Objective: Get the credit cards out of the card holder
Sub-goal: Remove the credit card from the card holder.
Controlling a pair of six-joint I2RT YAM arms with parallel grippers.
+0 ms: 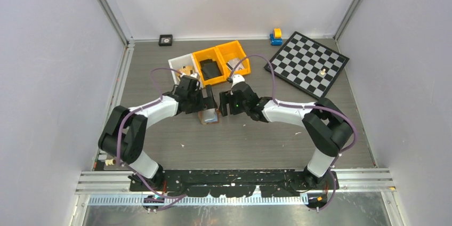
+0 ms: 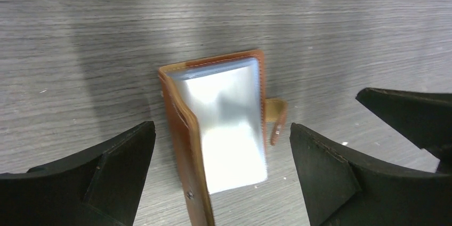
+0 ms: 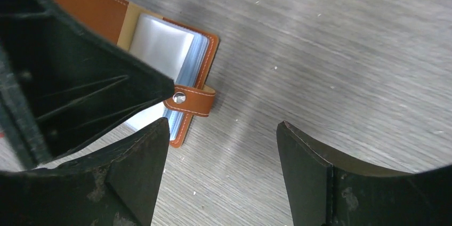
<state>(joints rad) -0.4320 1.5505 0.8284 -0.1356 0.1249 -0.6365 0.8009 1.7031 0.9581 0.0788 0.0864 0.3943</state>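
Reddish-brown leather-like card holder (image 1: 209, 117) lying on the grey wood-grain bench (image 1: 256, 140), at mid-bench just in front of both wrists and nearer the arms than the bins. The left wrist view shows the card holder (image 2: 184, 130) open, one stitched cover raised along its left edge and a stack of pale, glossy sleeves (image 2: 229, 124) exposed. Glare whitens the sleeves, so the credit cards cannot be made out with certainty. A short strap (image 3: 190, 100) with a metal snap stud sticks out from the free edge, unfastened. The left claw (image 2: 221, 131) hangs over the holder with its fingers spread wide, one on each side and neither touching the leather. The right claw (image 3: 223, 127) stands just beside the holder on the strap side, fingers apart over bare bench, with nothing between them. In the right wrist view a dark finger of the left claw covers part of the card holder (image 3: 88, 2). Farther back stand two orange bins (image 1: 234, 51) and a white bin (image 1: 177, 64); well to the right lies a chessboard (image 1: 309, 65), with a blue-and-yellow toy (image 1: 275, 36) near its far corner.
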